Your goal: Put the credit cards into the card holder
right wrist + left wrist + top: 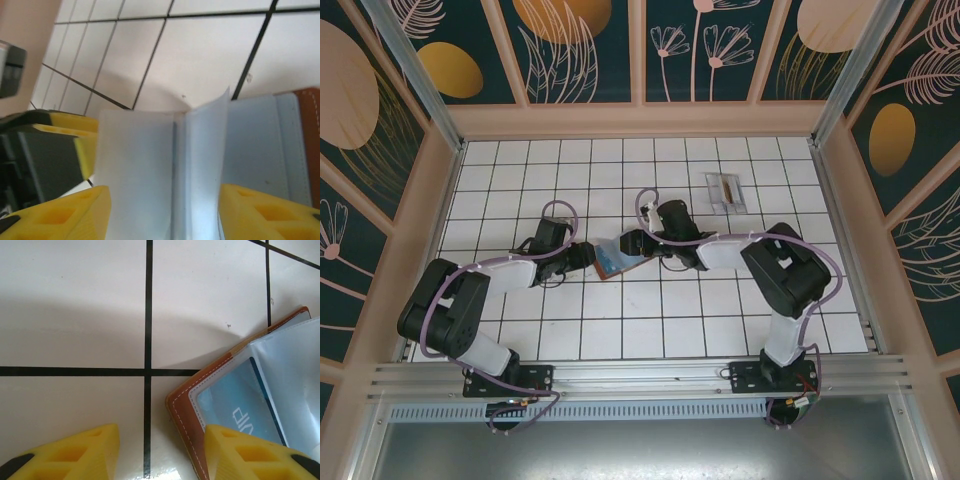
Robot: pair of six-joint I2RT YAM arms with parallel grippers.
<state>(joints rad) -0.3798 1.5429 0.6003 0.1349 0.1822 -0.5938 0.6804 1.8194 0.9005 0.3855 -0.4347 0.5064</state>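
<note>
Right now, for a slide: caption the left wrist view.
Left gripper at the open card holder's corner, blue card inside its sleeve.

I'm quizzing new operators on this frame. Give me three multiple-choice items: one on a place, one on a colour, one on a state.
1. The loose cards lie: A) back, right of centre B) near left corner C) on the near rail
2. The card sleeved in the holder is: A) red B) blue C) green
3. The holder is: A) folded shut B) open C) upside down

1 A: they rest past the right arm.
2 B: blue shows through the clear plastic.
3 B: its sleeves are spread apart.
</note>
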